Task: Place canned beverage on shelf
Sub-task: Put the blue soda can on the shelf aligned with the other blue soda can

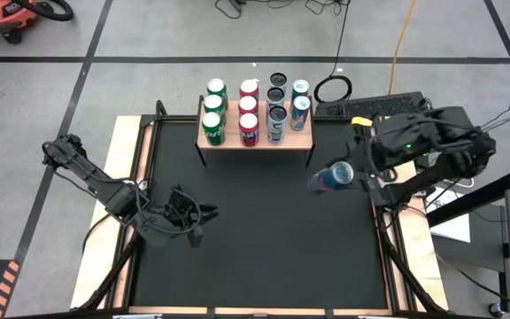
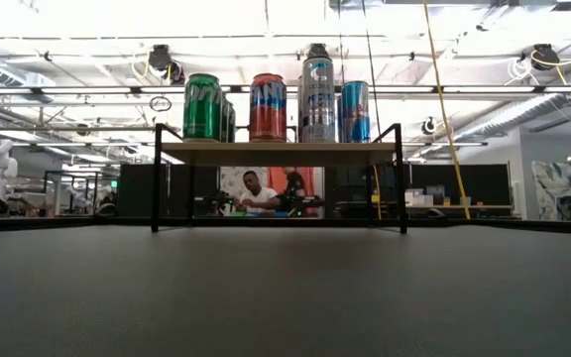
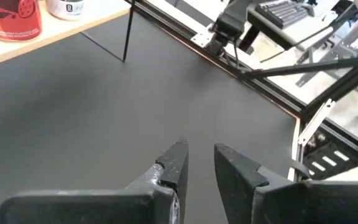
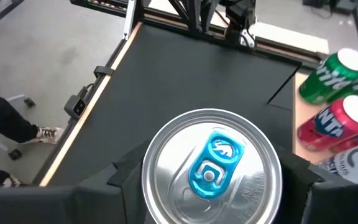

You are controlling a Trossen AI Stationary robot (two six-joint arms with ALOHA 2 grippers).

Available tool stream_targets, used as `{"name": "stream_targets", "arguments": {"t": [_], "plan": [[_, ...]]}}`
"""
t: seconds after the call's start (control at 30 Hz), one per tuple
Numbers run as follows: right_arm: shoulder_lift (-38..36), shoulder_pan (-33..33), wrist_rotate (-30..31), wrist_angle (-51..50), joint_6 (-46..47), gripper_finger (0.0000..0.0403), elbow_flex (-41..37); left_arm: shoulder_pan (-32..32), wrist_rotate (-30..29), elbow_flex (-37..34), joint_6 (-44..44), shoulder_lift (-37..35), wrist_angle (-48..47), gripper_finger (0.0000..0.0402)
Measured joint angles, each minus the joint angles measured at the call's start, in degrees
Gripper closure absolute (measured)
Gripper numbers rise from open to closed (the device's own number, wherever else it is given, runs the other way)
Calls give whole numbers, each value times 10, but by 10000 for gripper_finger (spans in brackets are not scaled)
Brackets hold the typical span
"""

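Silver-topped cylindrical can [image 4: 211, 167] in right pincer [image 1: 354, 174], beside wooden shelf [image 1: 255, 142]

You've got a matt black tabletop [image 1: 264, 230], smooth; a pale wood shelf [image 1: 304, 136] on thin black metal legs; and a shiny brushed-metal can [image 4: 211, 167] lid with a glossy blue tab.

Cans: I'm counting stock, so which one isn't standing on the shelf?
The blue-tabbed can held at a tilt in the right gripper, above the table; all others stand upright on the shelf.
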Motion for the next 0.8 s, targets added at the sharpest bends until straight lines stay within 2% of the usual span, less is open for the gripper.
{"name": "stream_targets", "arguments": {"t": [0.37, 0.53, 0.8], "plan": [[-30, -5, 3, -1, -21, 183, 0, 35, -5, 0, 0, 0, 12, 320], [-30, -18, 1, -4, 16, 183, 0, 52, -5, 0, -1, 0, 13, 320], [-24, -39, 0, 13, 69, 183, 0, 98, 2, 0, 16, 0, 105, 320]]}}
